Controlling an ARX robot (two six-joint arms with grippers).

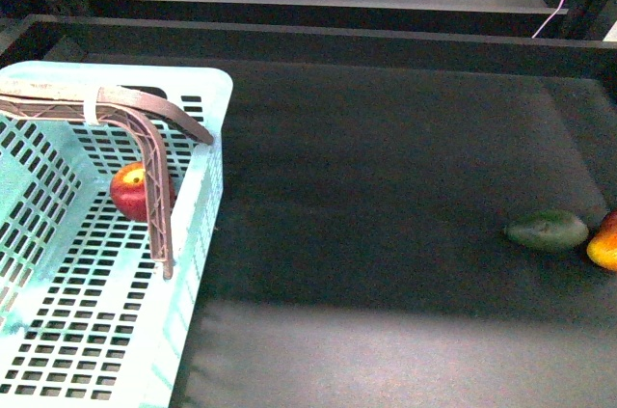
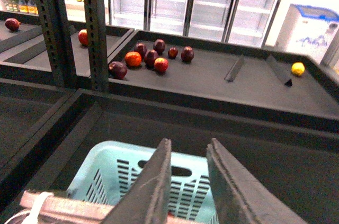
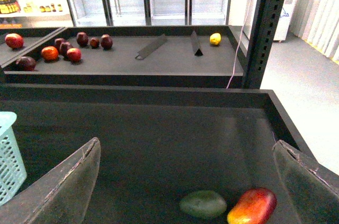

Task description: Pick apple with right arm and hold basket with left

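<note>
The aqua slotted basket (image 1: 214, 152) stands at the left of the dark tray. Its brown-grey ribbed handle (image 1: 147, 143) carries a white zip tie (image 1: 93, 105). A red apple (image 1: 129, 194) with a yellowish patch lies inside the basket, partly behind the handle. Neither gripper shows in the front view. In the left wrist view my left gripper (image 2: 188, 144) is open above the basket (image 2: 114, 155). My right gripper (image 3: 186, 143) is open and holds nothing; it hangs over the mat with its fingers spread wide.
A dark green avocado (image 1: 547, 231) and an orange-yellow-and-red fruit (image 1: 604, 244) lie at the tray's right edge, below the right gripper (image 3: 203, 204) (image 3: 252, 206). A raised black rim (image 1: 318, 37) bounds the tray. Behind it a shelf holds several fruits (image 2: 151, 57). A metal post (image 3: 267, 28) stands right.
</note>
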